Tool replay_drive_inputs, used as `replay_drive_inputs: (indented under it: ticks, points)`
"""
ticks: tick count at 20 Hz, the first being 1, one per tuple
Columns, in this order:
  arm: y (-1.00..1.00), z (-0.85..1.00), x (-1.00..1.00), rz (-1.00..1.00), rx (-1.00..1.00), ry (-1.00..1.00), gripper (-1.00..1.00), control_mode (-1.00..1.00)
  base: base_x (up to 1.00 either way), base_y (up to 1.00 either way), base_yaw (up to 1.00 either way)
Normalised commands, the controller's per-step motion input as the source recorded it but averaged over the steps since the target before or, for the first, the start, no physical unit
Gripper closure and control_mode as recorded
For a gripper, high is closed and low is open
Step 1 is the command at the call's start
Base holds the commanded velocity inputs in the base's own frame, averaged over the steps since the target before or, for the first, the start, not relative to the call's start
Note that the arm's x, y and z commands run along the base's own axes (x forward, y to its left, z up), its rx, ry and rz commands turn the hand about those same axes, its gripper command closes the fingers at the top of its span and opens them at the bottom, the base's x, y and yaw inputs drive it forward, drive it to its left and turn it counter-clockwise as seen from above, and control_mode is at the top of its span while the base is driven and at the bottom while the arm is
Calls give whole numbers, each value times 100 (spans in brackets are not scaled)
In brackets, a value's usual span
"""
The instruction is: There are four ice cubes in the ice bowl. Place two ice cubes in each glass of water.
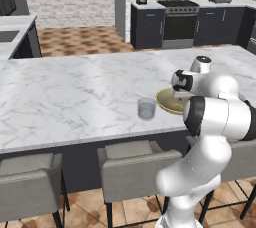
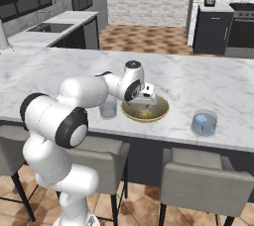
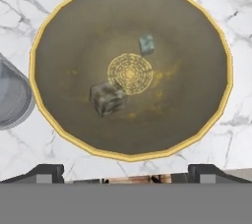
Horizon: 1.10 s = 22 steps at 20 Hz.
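A white marble worktop [image 1: 75, 92] carries the ice bowl [image 3: 49, 46] near its front edge, with one glass [image 1: 147, 108] just beside the bowl on one side and a second glass [image 2: 204, 123] set apart on the other, also near the front edge. The second glass holds a pale blue ice cube [image 2: 201, 119]. The claw [image 3: 125, 171] hangs directly above the bowl, its fingers spread wide and gripping nothing. Inside the bowl lie two ice cubes: a larger one [image 3: 107, 98] beside the centre, a smaller one [image 3: 146, 44] across the centre from it.
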Motion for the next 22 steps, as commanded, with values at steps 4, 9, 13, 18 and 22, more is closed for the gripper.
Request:
replay_drive_inputs:
  ticks: [4,9,13,18,22]
  points:
    - [-16,-1,6,0,0,0,-100,-100,0,0,0]
    - [-18,-2,0,0,0,0,-100,-100,0,0,0]
    - [-6,-4,0,0,0,0,-100,-100,0,0,0]
    - [0,-10,7,0,0,0,-100,-100,0,0,0]
    - [0,-11,14,0,0,0,-100,-100,0,0,0]
